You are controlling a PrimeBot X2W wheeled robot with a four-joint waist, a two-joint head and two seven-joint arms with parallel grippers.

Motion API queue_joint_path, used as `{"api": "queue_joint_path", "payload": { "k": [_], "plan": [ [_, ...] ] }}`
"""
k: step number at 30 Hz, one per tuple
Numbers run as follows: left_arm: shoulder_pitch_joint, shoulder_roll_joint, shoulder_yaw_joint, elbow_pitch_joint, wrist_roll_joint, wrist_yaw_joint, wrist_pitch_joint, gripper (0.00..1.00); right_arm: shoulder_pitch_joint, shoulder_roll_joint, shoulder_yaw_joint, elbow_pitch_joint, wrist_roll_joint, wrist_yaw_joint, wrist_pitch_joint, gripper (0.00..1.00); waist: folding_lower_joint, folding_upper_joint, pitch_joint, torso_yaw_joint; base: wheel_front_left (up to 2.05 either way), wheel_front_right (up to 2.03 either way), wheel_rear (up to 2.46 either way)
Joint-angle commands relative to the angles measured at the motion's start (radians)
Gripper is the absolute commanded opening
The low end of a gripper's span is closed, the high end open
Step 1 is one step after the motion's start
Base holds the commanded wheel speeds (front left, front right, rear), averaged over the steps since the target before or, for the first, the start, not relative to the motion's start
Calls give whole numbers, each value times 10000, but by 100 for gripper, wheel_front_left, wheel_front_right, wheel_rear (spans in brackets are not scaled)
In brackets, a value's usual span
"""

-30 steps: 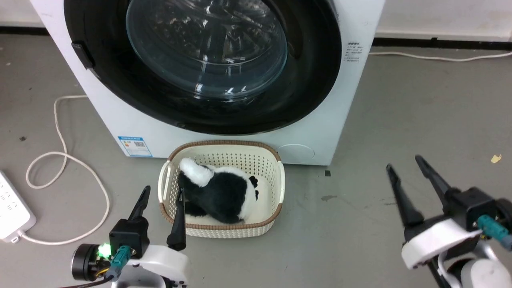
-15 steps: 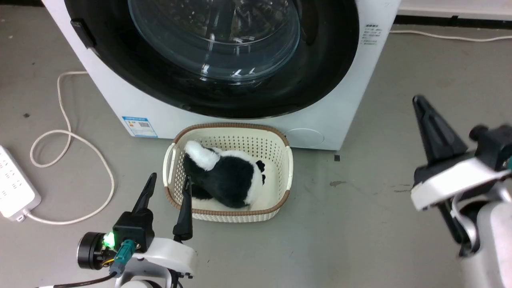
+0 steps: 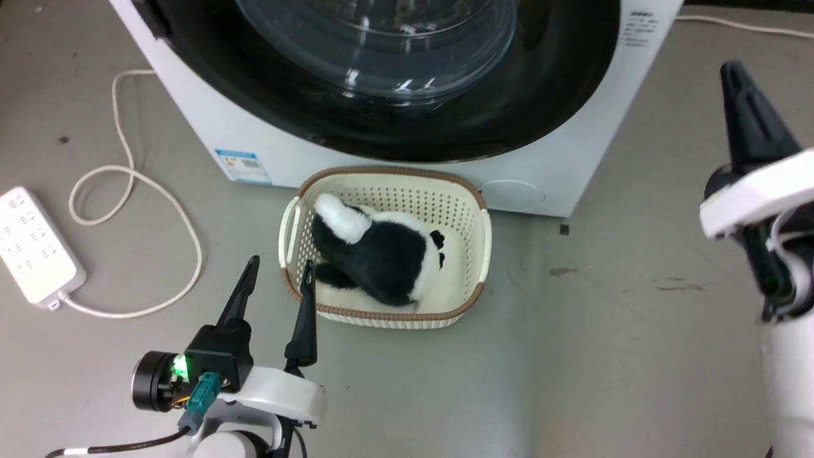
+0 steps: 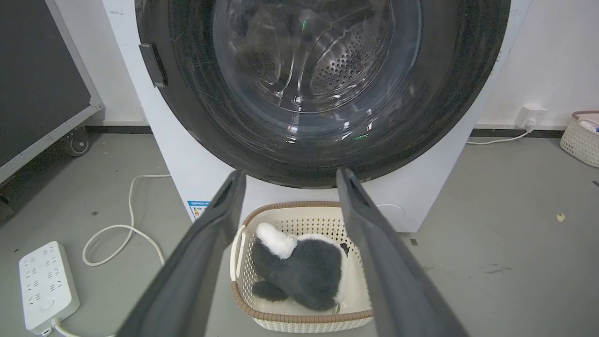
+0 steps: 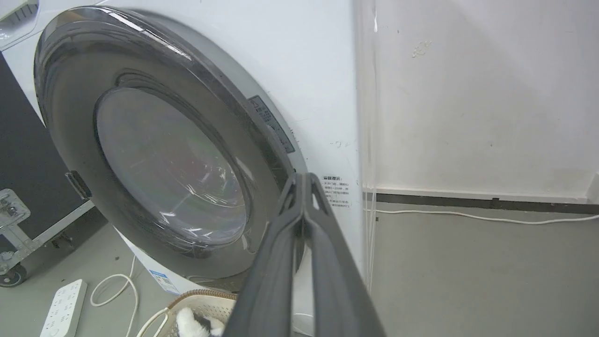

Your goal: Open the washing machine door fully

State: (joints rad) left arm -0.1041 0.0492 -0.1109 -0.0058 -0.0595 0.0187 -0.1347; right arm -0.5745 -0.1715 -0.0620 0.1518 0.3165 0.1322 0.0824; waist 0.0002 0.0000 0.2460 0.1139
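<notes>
The white washing machine (image 3: pixel 210 121) stands at the top of the head view. Its round black-rimmed door (image 3: pixel 540 95) with the clear glass bowl (image 3: pixel 381 44) lies flat against the front, shut. A small dark handle (image 4: pixel 152 63) sits on the rim's left side. My left gripper (image 3: pixel 282 264) is open and empty, well above the floor, in front of the basket; in the left wrist view its fingertips (image 4: pixel 291 172) frame the door's bottom. My right gripper (image 3: pixel 731 67) is raised to the machine's right, shut on nothing. In the right wrist view its tips (image 5: pixel 304 177) are near the door (image 5: pixel 164 164) edge.
A cream basket (image 3: pixel 483 235) holding a black-and-white plush toy (image 3: pixel 381 254) sits on the floor against the machine's front. A white power strip (image 3: pixel 35 245) and looped cable (image 3: pixel 159 191) lie left. A black wheeled case (image 4: pixel 42 93) stands far left, another basket (image 4: pixel 580 135) far right.
My right gripper has risen beside the machine and gone from open to shut. The head camera has shifted, sliding the scene. The left gripper and door are unchanged.
</notes>
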Motion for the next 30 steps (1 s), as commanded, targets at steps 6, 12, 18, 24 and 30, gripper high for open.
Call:
{"api": "queue_joint_path", "payload": {
  "k": [6,12,18,24,30],
  "plan": [
    [-290,7,-109,-92,-110,84,-234,100,-1294,-6,-340,693,1265,-8,817,0,-2,0,451,270,0,0,0],
    [-463,7,-182,-102,-149,79,-360,100,-2354,262,-819,1772,2411,-9,2243,0,-2,0,806,408,0,0,0],
    [-656,8,-336,-115,-235,126,-486,100,-3427,384,-1448,2774,3068,-10,3386,0,-2,0,1155,609,0,0,0],
    [-817,8,-460,-116,-308,174,-611,100,-4595,366,-2079,3804,3323,-11,4204,0,-2,0,1485,867,0,0,0],
    [-913,9,-584,-96,-395,211,-736,100,-5673,225,-2640,4714,3321,-12,4788,0,-2,0,1753,1093,0,0,0]
  ]
}}
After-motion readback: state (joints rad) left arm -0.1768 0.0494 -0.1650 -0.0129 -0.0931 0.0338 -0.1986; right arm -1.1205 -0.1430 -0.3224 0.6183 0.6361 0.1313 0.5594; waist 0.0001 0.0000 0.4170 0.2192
